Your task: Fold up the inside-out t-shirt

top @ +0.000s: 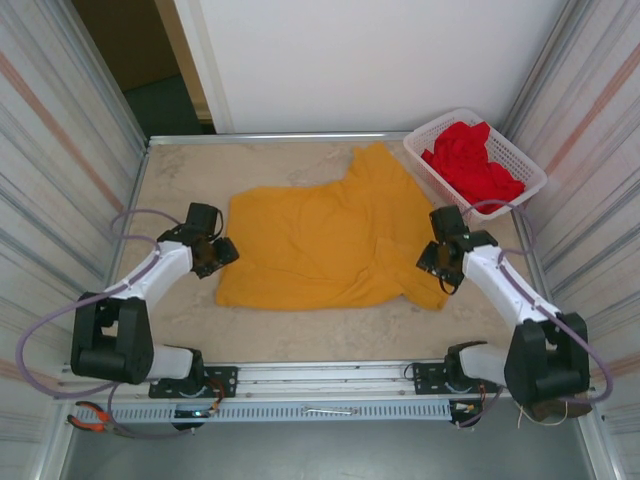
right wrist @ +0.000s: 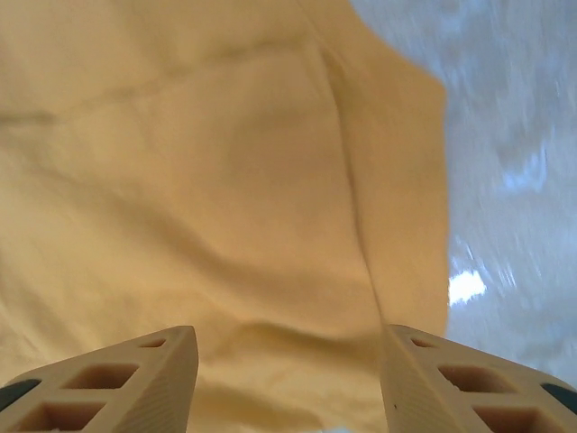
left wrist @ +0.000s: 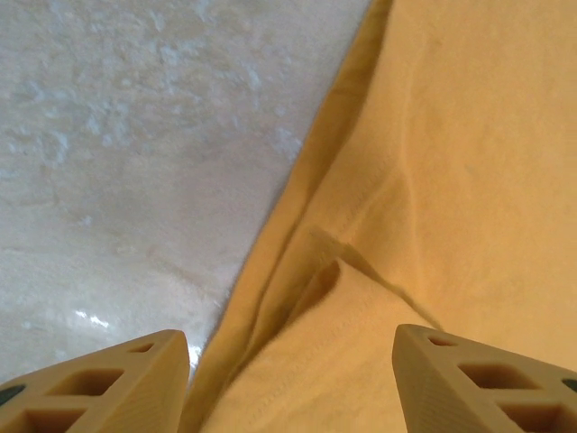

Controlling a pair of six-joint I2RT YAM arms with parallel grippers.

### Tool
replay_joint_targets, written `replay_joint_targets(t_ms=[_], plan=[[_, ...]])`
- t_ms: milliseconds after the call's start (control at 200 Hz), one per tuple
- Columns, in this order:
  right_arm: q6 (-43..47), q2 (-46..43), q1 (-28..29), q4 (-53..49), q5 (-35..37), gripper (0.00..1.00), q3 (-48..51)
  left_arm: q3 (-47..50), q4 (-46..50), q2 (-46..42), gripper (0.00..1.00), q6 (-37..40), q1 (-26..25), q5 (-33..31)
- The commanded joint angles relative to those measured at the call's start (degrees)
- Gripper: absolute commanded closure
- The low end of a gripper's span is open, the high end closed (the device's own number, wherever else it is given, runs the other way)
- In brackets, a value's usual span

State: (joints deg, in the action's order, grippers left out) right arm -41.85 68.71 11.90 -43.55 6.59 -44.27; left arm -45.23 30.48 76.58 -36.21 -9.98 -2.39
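Left tool (top: 216,252) & right tool (top: 438,262), both w/ jaws apart, sit at opposite edges of the mustard t-shirt (top: 320,240), spread mid the worktop (top: 190,175); best pinch both layers evenly before lifting.

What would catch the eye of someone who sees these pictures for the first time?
The mustard-yellow t-shirt lies spread across the middle of the table. A bright red garment fills a white basket at the far right corner. The jaws of both arms stand open, one pair at each side edge of the shirt.
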Motion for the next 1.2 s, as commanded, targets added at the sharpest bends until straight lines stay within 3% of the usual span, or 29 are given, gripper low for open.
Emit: replay_joint_targets(t_ms=[0,210,406,486,586,656,887,1152,1192], plan=[[-5.8,-3.9,1.0,-4.2,-2.3,0.43,4.2,1.2,2.3,-3.8,0.38,-2.9,-3.2,1.9],[-10.7,-6.9,2.9,-4.8,-0.7,0.42,9.3,4.1,1.0,-6.2,0.38,-9.4,-12.7,0.8],[-11.1,-4.3,2.7,-3.2,0.3,0.45,10.5,7.5,-3.7,-2.0,0.38,-11.8,-13.4,0.7],[-11.0,-4.1,1.6,-2.9,0.2,0.59,11.0,7.9,-4.2,0.2,0.38,-11.9,-12.9,-0.2],[-11.1,-6.1,-0.1,-3.5,-0.5,0.87,11.7,8.1,-2.8,2.1,0.38,-12.6,-12.4,-1.8],[-11.5,-8.6,-1.2,-5.1,-0.8,1.00,12.1,8.7,-1.9,2.5,0.38,-13.6,-11.8,-2.6],[-13.4,-16.7,-3.0,-11.4,-0.4,1.00,12.1,11.6,0.5,1.0,0.38,-16.2,-7.7,-3.7],[-17.0,-20.0,-3.7,-14.3,-0.7,1.00,13.3,12.4,5.3,-4.9,0.38,-17.0,-5.0,-5.1],[-17.5,-20.3,-3.8,-14.7,-0.9,0.81,13.2,12.2,6.1,-6.6,0.38,-16.8,-5.1,-4.7]])
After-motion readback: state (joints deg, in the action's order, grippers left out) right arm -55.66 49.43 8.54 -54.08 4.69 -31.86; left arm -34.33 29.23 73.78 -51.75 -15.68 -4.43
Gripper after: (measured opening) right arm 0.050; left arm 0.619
